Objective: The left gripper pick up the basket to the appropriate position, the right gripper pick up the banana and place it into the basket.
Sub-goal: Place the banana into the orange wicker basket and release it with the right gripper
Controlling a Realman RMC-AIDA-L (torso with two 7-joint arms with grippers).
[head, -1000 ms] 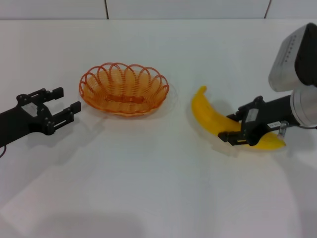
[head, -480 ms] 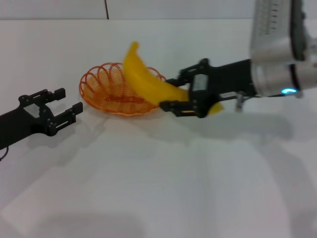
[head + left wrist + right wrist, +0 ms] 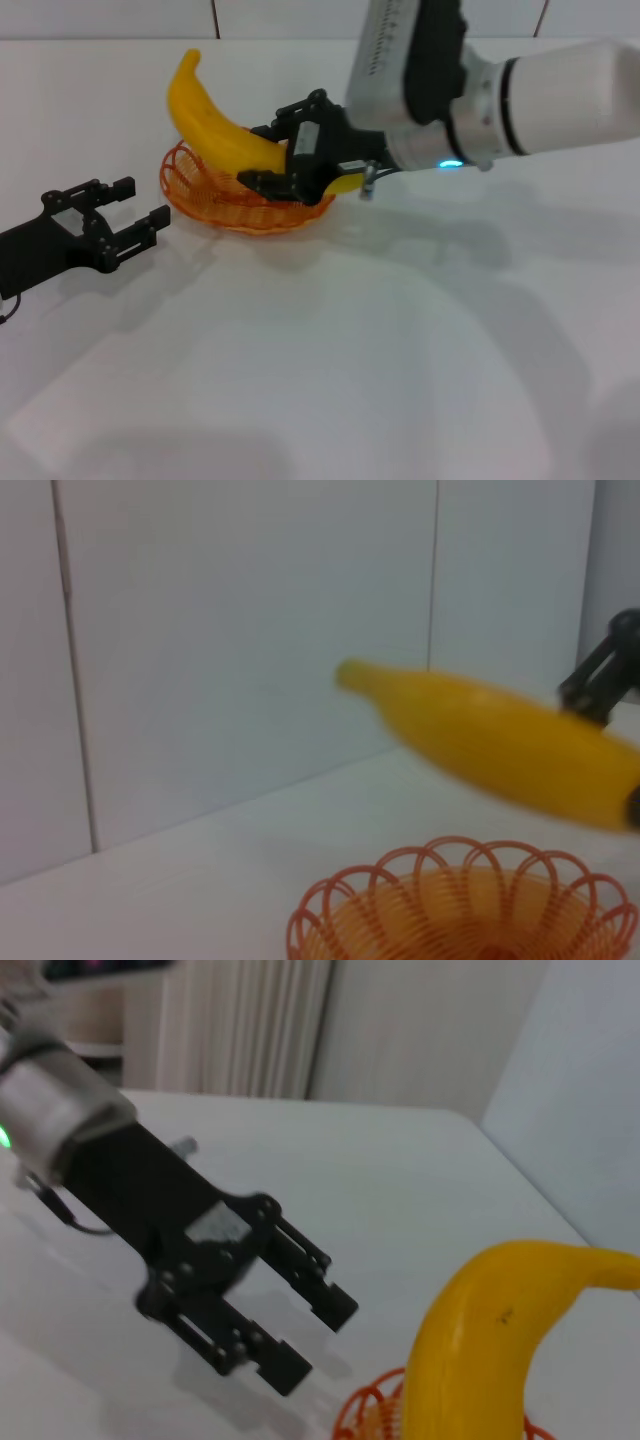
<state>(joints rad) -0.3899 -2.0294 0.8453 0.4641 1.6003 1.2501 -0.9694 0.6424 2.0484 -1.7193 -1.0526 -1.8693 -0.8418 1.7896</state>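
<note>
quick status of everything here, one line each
banana: held in the air above the basket, tilted, its free end pointing up and away
basket: upright on the table, nothing lying in it
right gripper: shut on the banana, over the basket
left gripper: jaws open, holding nothing, beside the basket and apart from it
table: white, bears the basket

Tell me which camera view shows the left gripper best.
The right wrist view: the left gripper shows large on the left of the frame, fingers open above the table. The head view shows it smaller, beside the basket, not touching. The left wrist view shows the banana, the basket and part of the right gripper.
</note>
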